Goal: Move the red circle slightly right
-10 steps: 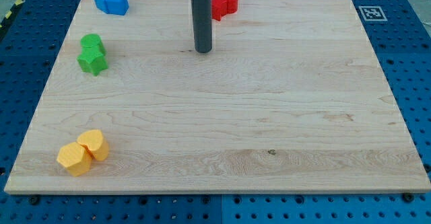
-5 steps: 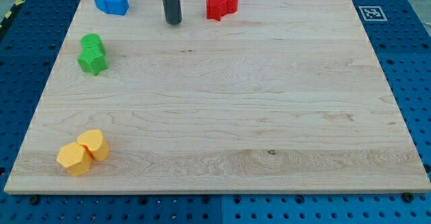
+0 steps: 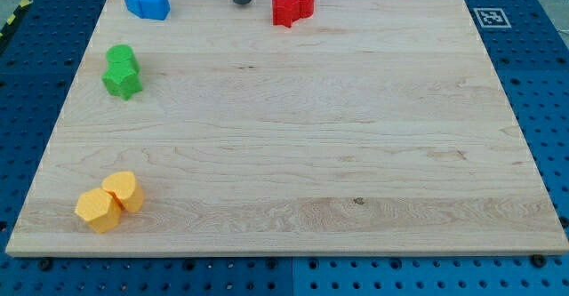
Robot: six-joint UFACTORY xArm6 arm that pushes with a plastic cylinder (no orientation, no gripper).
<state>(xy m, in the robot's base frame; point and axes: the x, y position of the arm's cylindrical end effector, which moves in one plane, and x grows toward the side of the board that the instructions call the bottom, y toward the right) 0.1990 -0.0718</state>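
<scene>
Tip staged left of red pair, push not begun
My tip (image 3: 241, 3) bare, holding nothing, far edge of surface (image 3: 356, 154); red circle (image 3: 303, 0) just right, touching red block (image 3: 285, 10), unmoved

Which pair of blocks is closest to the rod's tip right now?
The red pair at the view's top. My tip sits just to its left, apart from it. The blue pair is farther left; the green and yellow pairs are much farther.

My tip (image 3: 241, 3) rests at the surface's (image 3: 311, 136) top edge, left of the red circle (image 3: 303, 0) and its adjoining red block (image 3: 284, 10).
</scene>
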